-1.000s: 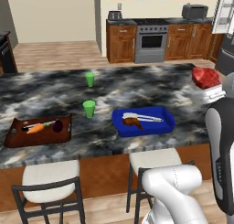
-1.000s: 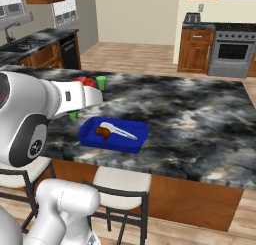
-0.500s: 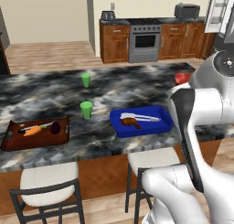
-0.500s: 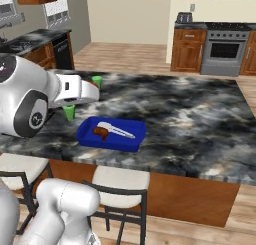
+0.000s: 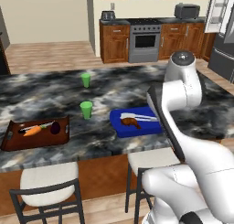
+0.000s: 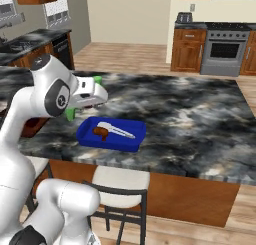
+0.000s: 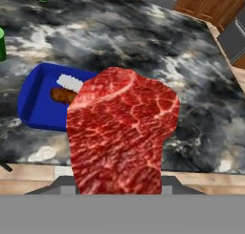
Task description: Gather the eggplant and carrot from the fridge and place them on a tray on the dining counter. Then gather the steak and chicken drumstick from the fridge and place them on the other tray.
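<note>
STEP: carrying steak (image 7: 122,132) to blue tray (image 5: 139,127) | TOOL: gripping the steak, fingertips hidden behind it | TARGET: tray is sitting near the front edge of the surface (image 6: 200,119), ahead and left of the steak, drumstick (image 7: 62,95) already inside

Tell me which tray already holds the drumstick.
The blue tray, with the chicken drumstick in it; the wooden tray holds the carrot and eggplant.
</note>
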